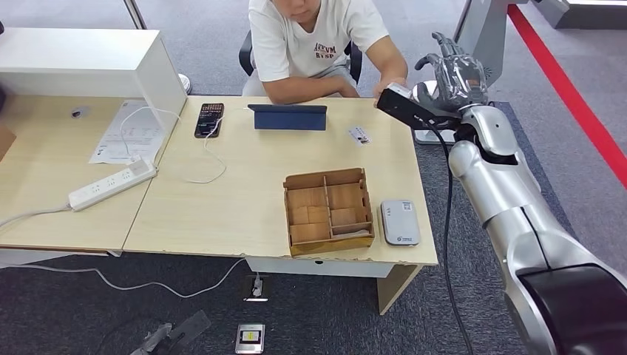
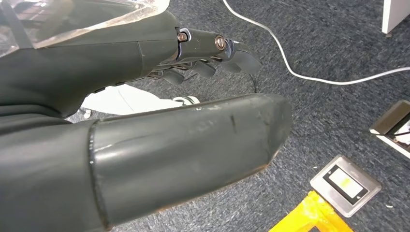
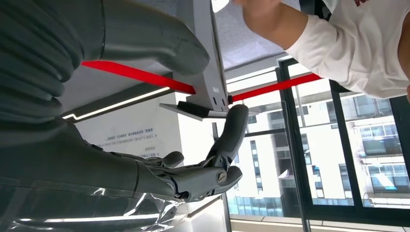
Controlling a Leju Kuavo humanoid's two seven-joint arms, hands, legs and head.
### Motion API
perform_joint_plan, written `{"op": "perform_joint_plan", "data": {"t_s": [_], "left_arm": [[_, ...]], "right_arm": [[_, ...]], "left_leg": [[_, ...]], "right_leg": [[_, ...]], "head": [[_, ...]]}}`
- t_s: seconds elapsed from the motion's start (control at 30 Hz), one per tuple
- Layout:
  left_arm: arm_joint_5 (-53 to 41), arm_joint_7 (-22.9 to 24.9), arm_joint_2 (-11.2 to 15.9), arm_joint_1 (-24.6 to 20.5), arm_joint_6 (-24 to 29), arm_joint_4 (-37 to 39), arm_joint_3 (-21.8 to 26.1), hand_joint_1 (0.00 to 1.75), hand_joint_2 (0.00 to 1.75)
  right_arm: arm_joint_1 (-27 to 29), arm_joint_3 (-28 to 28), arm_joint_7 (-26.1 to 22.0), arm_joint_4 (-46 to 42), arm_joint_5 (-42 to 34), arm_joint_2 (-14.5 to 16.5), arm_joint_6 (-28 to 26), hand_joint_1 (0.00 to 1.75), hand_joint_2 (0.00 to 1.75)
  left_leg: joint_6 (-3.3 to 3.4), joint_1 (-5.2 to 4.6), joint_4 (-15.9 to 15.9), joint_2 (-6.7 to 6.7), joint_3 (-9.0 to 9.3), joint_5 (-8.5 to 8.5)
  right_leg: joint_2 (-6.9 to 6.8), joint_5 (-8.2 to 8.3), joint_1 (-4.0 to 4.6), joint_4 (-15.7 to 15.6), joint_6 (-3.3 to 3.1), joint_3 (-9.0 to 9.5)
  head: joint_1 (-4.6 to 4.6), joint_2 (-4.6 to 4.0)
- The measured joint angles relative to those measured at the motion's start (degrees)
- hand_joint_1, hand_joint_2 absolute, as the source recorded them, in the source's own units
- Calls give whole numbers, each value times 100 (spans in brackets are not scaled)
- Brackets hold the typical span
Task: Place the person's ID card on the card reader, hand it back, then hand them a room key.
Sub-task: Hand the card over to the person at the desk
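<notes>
Silver right hand (image 1: 452, 72) raised well beyond card reader (image 1: 400, 222).

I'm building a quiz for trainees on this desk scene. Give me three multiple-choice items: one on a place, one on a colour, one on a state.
1. Where is the card reader?
A. beside the wooden box, near the table's front edge
B. on the power strip
C. under the tablet

2. What colour is the person's shirt?
A. black
B. white
C. red

3. How is the right hand?
A. gripping the phone
B. resting flat on the table
C. raised off the table's far right corner, fingers apart, holding nothing

Answers: 1 A, the reader lies just right of the box. 2 B, the shirt is white. 3 C, the head view shows it lifted beside the person's hand.
</notes>
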Motion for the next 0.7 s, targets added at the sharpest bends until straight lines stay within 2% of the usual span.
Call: {"op": "perform_joint_plan", "data": {"t_s": [0.27, 0.4, 0.53, 0.67, 0.7], "left_arm": [[-15, -13, 4, 47, 51, 0, 1, 0, 0], [-15, -25, 4, 85, 79, 0, 2, 0, 0], [-8, -59, 0, 103, 139, 0, 5, 0, 0], [1, -155, -27, 166, 287, 0, 18, 0, 0], [5, -185, -39, 191, 323, 0, 22, 0, 0]], "right_arm": [[-48, 14, -113, 148, -13, 62, -348, 0, 175], [-106, 14, -190, 184, -36, 72, -447, 0, 0], [-140, 13, -413, 196, -36, 81, -757, 0, 0], [-179, 10, -1055, 45, 76, 0, -1873, 0, 175], [-164, 2, -1258, -89, 137, -58, -2169, 0, 175]], "left_leg": [[0, 0, 0, 2, 3, 0], [0, 0, 0, 2, 3, 0], [0, 0, 1, 3, 4, 0], [0, -1, 3, 3, 6, 0], [1, -1, 4, 3, 7, -1]], "right_leg": [[0, 0, 0, 1, 0, 0], [0, 0, 0, 0, 0, 0], [0, 1, 0, 0, 0, 0], [1, 0, 0, -2, 0, -1], [1, 0, 0, -3, 0, -1]], "head": [[-1, 0], [0, 0], [1, 0], [-1, 0], [-1, 0]]}}
